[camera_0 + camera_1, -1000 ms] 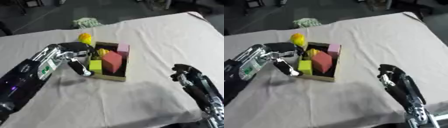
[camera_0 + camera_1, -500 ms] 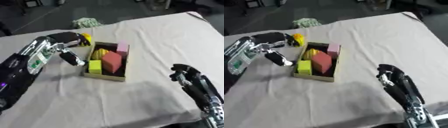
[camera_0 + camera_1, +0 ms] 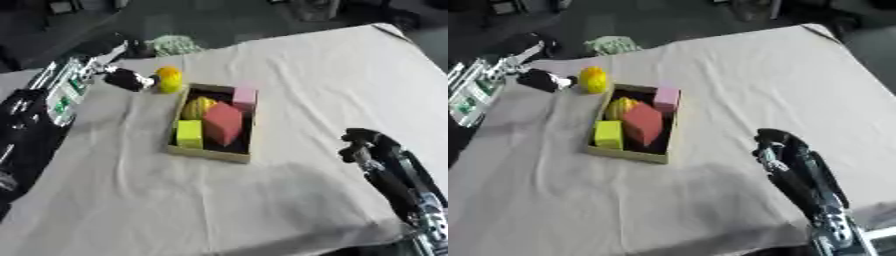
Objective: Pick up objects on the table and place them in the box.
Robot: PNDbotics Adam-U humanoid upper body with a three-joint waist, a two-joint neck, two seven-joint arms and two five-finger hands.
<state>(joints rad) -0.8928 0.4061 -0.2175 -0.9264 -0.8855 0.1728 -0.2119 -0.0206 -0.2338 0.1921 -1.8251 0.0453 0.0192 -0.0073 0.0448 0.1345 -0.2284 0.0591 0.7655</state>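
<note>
Ball (image 3: 168,80), yellow, sits on cloth (image 3: 306,75) just beyond box (image 3: 214,152) far-left corner, just beside left hand (image 3: 127,79) fingertips, contact and finger state unclear; right hand (image 3: 363,145) idle near lower right, fingers curled, holding nothing; box holds yellow, red, pink blocks.

Box (image 3: 627,154) sits left of centre on the cloth-covered worktop (image 3: 737,75). Inside: yellow block (image 3: 608,134) at near left, red block (image 3: 642,124) in the middle, pink block (image 3: 666,98) at far right, yellow-orange rounded item (image 3: 621,106) at far left. Yellow ball-like object (image 3: 593,80) on the cloth just beyond the box's far left corner. Left robot hand (image 3: 540,80) just left of it, contact unclear. Right robot hand (image 3: 773,144) at near right, fingers curled, holding nothing. Greenish crumpled thing (image 3: 611,44) at the far edge.
</note>
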